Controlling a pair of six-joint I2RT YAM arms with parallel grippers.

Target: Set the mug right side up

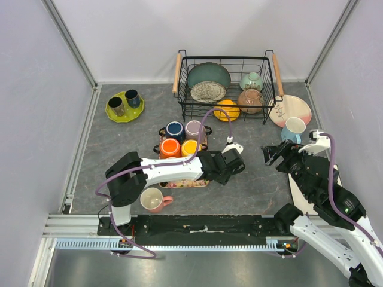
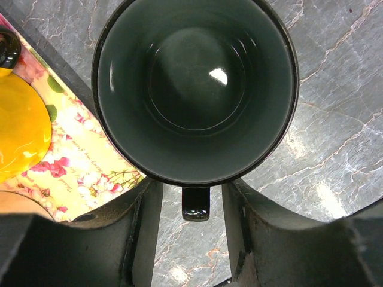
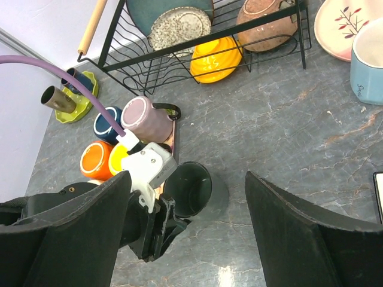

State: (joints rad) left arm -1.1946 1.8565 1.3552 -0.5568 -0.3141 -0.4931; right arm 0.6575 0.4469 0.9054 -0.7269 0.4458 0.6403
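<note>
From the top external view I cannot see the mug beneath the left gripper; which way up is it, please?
Observer: The left wrist view looks straight into the dark mug; its opening faces up.
Operator: Is the left gripper clamped on the handle?
Observer: No, the handle sits between its fingers with gaps either side.
Operator: Is it on the tray?
Observer: The right wrist view shows it on the grey table beside the floral tray.

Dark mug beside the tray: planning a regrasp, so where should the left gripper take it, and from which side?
Probably the handle: the mug stands upright, handle sticking sideways between the left gripper's open fingers. Come in from that side and close across it.
</note>
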